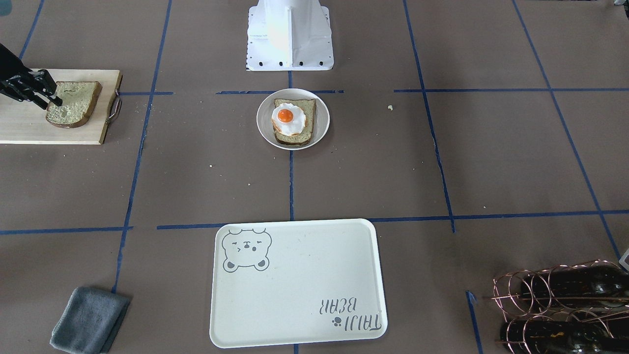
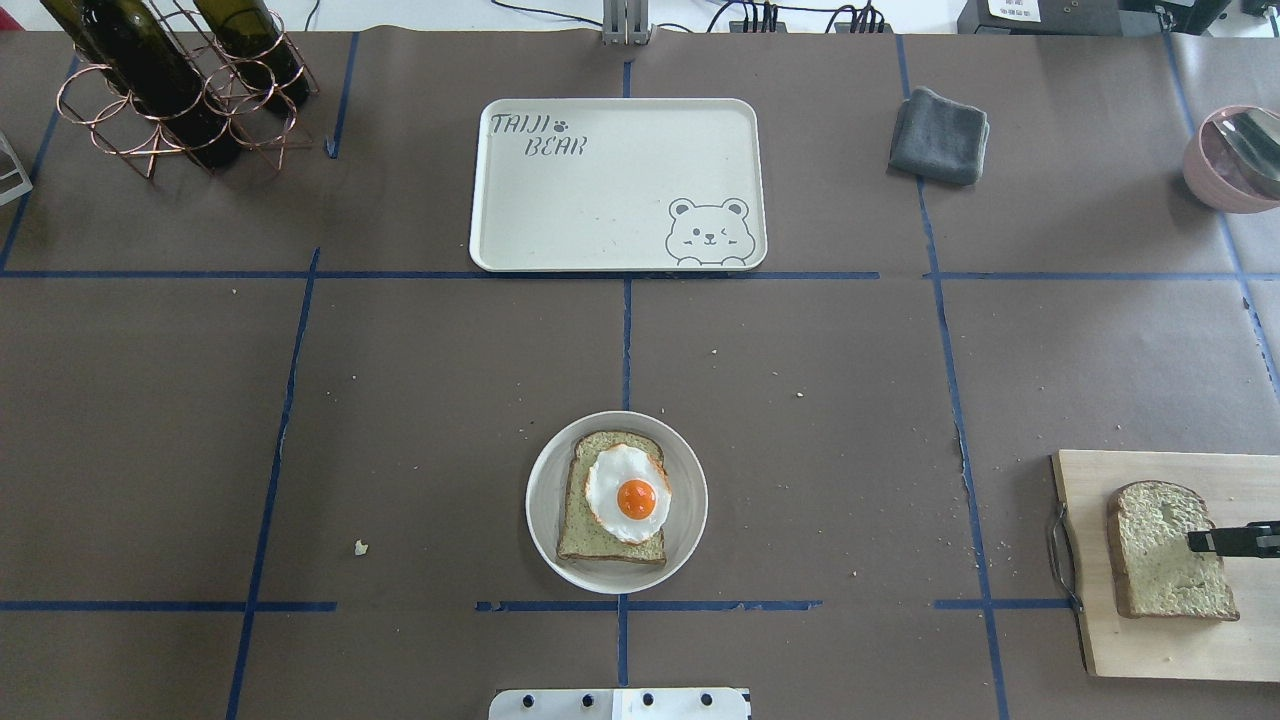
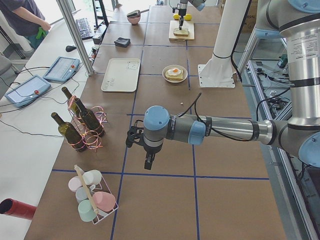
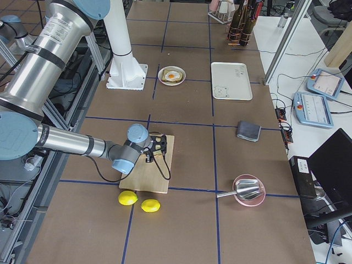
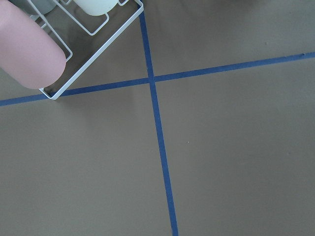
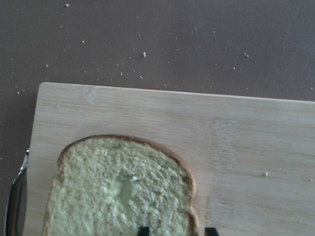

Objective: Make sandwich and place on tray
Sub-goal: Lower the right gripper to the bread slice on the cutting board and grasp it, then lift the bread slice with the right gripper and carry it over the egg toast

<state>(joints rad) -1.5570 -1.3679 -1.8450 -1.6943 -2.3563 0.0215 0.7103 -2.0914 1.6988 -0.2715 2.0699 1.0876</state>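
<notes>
One bread slice (image 1: 307, 125) lies in a round white plate (image 1: 263, 125) at mid-table, with the fried egg (image 1: 287, 118) on top. The second slice (image 2: 1165, 550) lies flat on the wooden cutting board (image 2: 1170, 640). My right gripper (image 2: 1197, 541) hovers low over that slice's edge; in the right wrist view its open fingertips (image 6: 142, 230) straddle the crust. The bear tray (image 2: 600, 190) lies at the far side with nothing on it. My left gripper (image 3: 148, 162) hangs over bare table far to the left; I cannot tell whether it is open or shut.
A grey cloth (image 2: 940, 135) lies right of the tray. A copper rack with wine bottles (image 2: 170, 90) stands far left. A pink bowl (image 2: 1235, 155) sits far right. Two lemons (image 4: 127, 198) lie beside the board. A wire cup rack (image 5: 34, 49) stands near my left gripper.
</notes>
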